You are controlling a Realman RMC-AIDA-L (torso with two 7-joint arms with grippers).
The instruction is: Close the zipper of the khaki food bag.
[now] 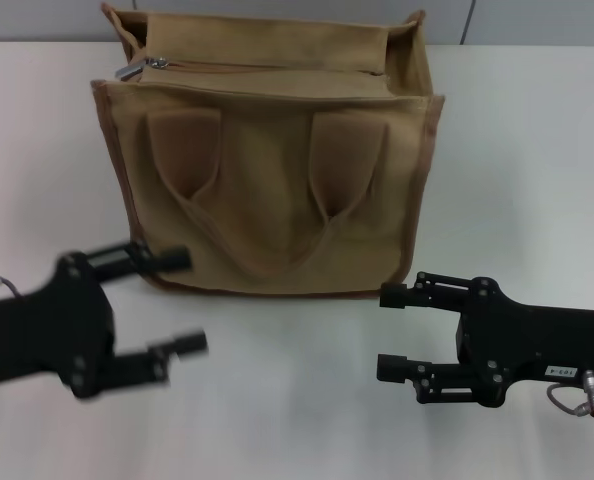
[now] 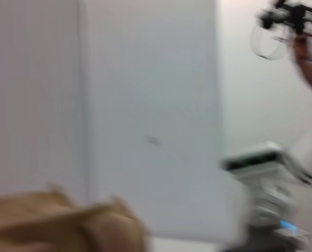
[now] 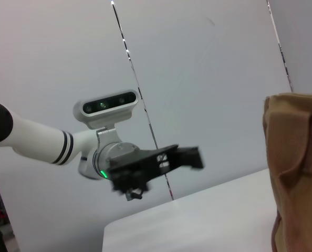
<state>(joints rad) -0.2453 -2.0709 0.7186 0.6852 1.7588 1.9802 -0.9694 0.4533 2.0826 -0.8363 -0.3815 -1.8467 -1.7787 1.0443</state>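
The khaki food bag (image 1: 267,200) stands upright at the back middle of the white table, its two looped handles hanging down its front. The zipper line (image 1: 267,68) runs along the flat top panel, with the silver slider and pull tab (image 1: 137,69) at the bag's left end. My left gripper (image 1: 182,300) is open, low in front of the bag's left bottom corner, blurred. My right gripper (image 1: 389,332) is open, in front of the bag's right bottom corner. The bag's edge shows in the right wrist view (image 3: 295,168) and the left wrist view (image 2: 61,223).
The white table (image 1: 297,400) stretches around the bag, with a pale wall behind. The right wrist view shows my left arm and its gripper (image 3: 190,157) over the table.
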